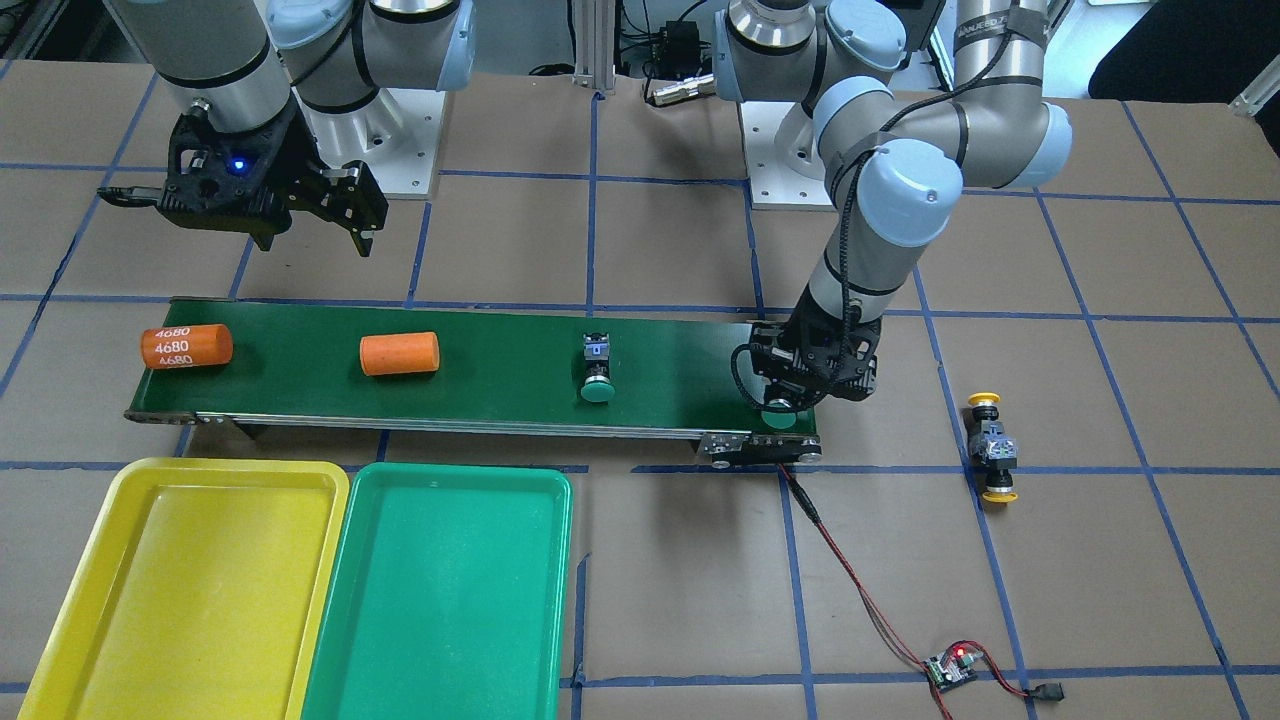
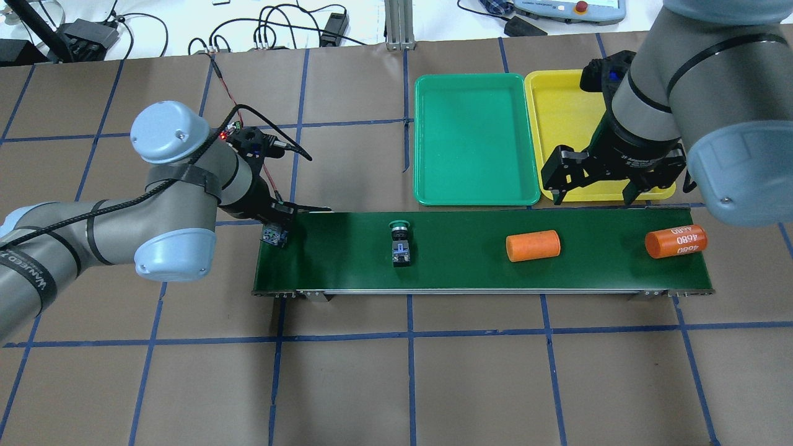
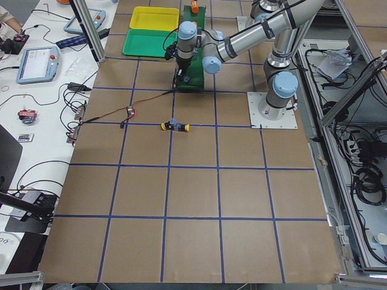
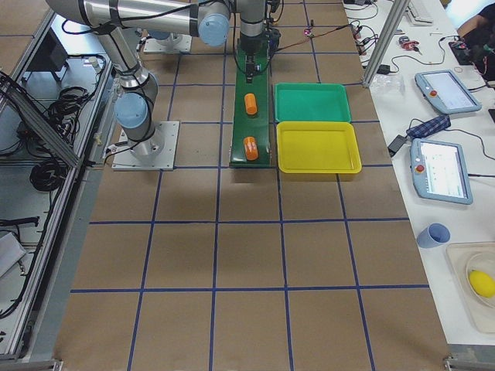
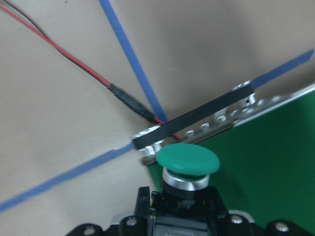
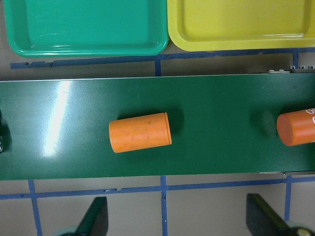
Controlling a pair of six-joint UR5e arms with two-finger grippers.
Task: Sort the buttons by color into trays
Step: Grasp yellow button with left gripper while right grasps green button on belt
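My left gripper (image 1: 792, 396) is shut on a green-capped button (image 5: 188, 160) at the end of the dark-green conveyor belt (image 2: 464, 272), just above the belt's corner. A second green button (image 1: 597, 371) lies on its side mid-belt, also seen from overhead as the green button (image 2: 399, 242). Two yellow-capped buttons (image 1: 991, 446) lie end to end on the table beyond the belt's end. The yellow tray (image 1: 190, 600) and the green tray (image 1: 440, 610) sit side by side, holding nothing. My right gripper (image 2: 591, 189) hangs open over the belt's far edge by the yellow tray (image 2: 560, 111).
Two orange cylinders (image 1: 400, 353) (image 1: 187, 346) lie on the belt, one marked 4680. A red-black wire runs from the belt's end to a small controller board (image 1: 950, 668). Blue tape lines cross the brown table.
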